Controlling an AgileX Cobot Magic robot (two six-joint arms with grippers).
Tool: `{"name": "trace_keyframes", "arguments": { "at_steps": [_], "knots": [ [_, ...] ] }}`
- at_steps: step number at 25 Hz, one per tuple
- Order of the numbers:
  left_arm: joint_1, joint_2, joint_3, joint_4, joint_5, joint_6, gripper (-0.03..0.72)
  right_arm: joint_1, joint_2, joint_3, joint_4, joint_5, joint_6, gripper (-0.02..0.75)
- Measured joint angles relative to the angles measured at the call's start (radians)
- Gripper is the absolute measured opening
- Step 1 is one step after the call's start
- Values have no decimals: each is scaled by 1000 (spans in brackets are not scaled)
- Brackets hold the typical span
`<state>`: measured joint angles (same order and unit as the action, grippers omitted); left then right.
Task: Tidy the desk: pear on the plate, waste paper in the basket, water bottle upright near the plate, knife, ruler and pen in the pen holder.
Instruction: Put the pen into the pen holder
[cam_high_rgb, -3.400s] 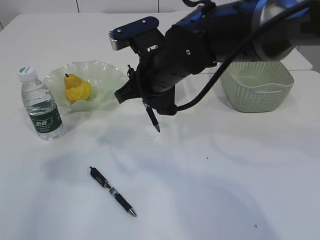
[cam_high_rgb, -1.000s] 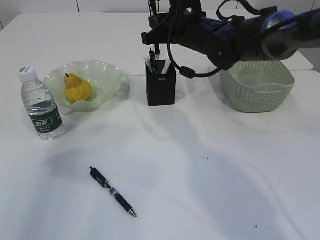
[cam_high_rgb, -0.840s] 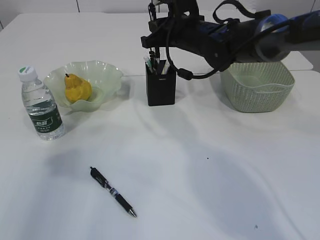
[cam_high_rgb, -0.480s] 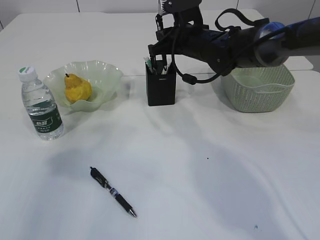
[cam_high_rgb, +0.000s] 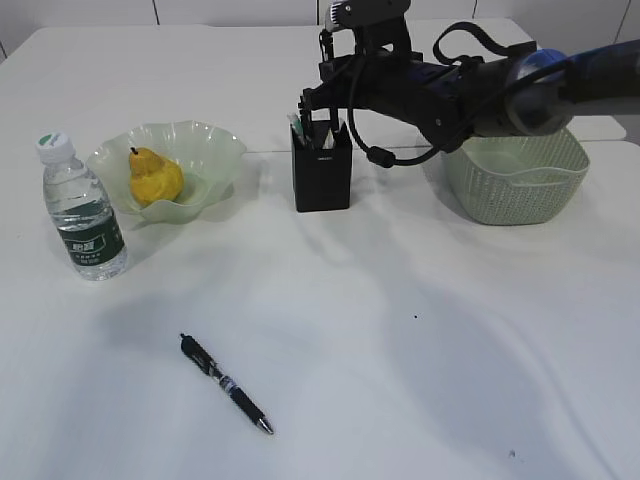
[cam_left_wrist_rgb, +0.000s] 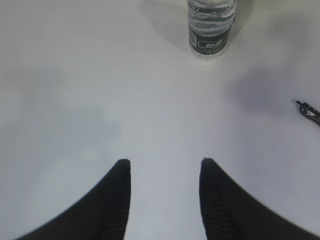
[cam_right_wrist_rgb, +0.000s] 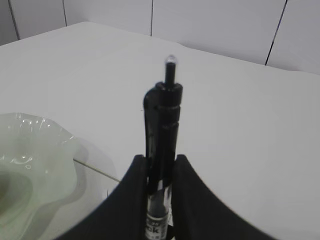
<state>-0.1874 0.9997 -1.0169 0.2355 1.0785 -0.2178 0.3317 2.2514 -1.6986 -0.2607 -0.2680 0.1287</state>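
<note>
My right gripper (cam_right_wrist_rgb: 160, 172) is pinched on a black click pen with a clear lower barrel (cam_right_wrist_rgb: 162, 145), held upright, its button end up. In the exterior view it hangs right over the matte black square pen holder (cam_high_rgb: 322, 180), and the pen's tip seems to be in the mouth already, among the things that stand there; I cannot tell how deep. To do this well, I would keep the pen vertical, lower until the tip is well inside, then part the fingers and lift straight up so I do not drag the holder or tip it.

My left gripper (cam_left_wrist_rgb: 165, 200) hangs half open over bare table and holds nothing. Ahead of it stands the small clear plastic water bottle with the dark green label (cam_left_wrist_rgb: 211, 25), upright. A second black pen (cam_high_rgb: 224, 384) lies on the large plain white desk (cam_high_rgb: 420, 350), well apart from the holder; I judge it comes next.

The small yellow pear (cam_high_rgb: 153, 177) sits in the translucent pale green ruffled glass plate (cam_high_rgb: 215, 150), with the bottle just beside the plate. The grey-green woven-look plastic basket (cam_high_rgb: 515, 185) stands to the right of the holder; I cannot see any paper in it. Behind the desk are pale wall panels.
</note>
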Motion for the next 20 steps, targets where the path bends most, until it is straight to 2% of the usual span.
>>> {"name": "trace_keyframes", "arguments": {
  "at_steps": [14,20],
  "knots": [
    [0,0,0,0,-2,0,309,0,34,-27,0,52,15,110],
    [0,0,0,0,-2,0,309,0,34,-28,0,58,88,110]
  ]
}}
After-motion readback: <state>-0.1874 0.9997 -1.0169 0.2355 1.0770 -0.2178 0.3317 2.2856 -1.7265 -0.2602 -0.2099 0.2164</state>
